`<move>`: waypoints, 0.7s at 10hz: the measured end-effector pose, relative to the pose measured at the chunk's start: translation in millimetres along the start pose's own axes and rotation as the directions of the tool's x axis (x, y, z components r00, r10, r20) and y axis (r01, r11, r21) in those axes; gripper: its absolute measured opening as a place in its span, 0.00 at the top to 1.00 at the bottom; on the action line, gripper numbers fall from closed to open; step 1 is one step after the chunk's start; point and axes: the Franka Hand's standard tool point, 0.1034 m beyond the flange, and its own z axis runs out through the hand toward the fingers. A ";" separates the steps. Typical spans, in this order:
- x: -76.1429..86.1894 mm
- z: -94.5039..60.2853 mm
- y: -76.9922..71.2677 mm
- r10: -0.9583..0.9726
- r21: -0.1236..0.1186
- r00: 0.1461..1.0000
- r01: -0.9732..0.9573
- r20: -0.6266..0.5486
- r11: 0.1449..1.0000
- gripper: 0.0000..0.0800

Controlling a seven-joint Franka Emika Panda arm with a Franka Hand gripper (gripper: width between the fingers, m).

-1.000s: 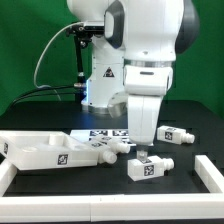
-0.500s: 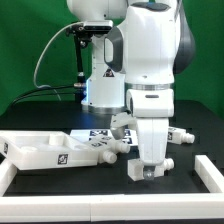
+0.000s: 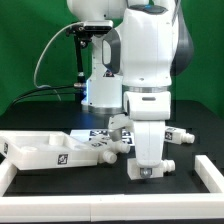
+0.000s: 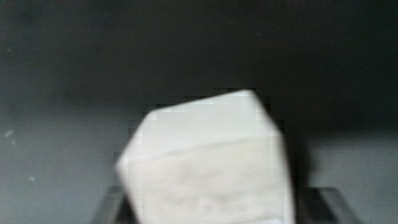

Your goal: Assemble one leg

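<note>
One leg (image 3: 151, 172), a small white block with a black-and-white tag, lies on the black table in front of the arm. My gripper (image 3: 148, 164) has come straight down over it, and its body hides the leg's upper part. In the wrist view the leg (image 4: 210, 145) fills the middle, and my gripper (image 4: 208, 208) has a dark finger pressed against each side of it. The leg still rests on the table. Another leg (image 3: 179, 135) lies behind at the exterior view's right, and a third (image 3: 117, 147) lies just to the left.
The large white tray-like piece (image 3: 45, 151) lies at the exterior view's left. The marker board (image 3: 98, 133) lies flat behind it. A white frame (image 3: 100, 197) borders the table at the front and at the right (image 3: 211, 174).
My gripper dropped from above the leg down onto it. In the last half second it barely moved.
</note>
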 end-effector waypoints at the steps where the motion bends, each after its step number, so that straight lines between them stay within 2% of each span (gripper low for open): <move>1: 6.8 -12.4 -5.6 0.026 0.007 1.000 -0.026 0.004 1.000 0.68; 2: 12.8 -28.3 -22.7 0.049 0.007 0.999 -0.049 0.005 0.999 0.67; 4: 14.5 -56.0 -59.6 0.111 0.010 0.994 -0.111 0.016 0.994 0.67; 5: 15.9 -61.9 -67.9 0.171 0.004 0.985 -0.171 0.016 0.985 0.67; 7: 14.8 -59.4 -68.5 0.163 0.009 0.987 -0.163 0.017 0.987 0.67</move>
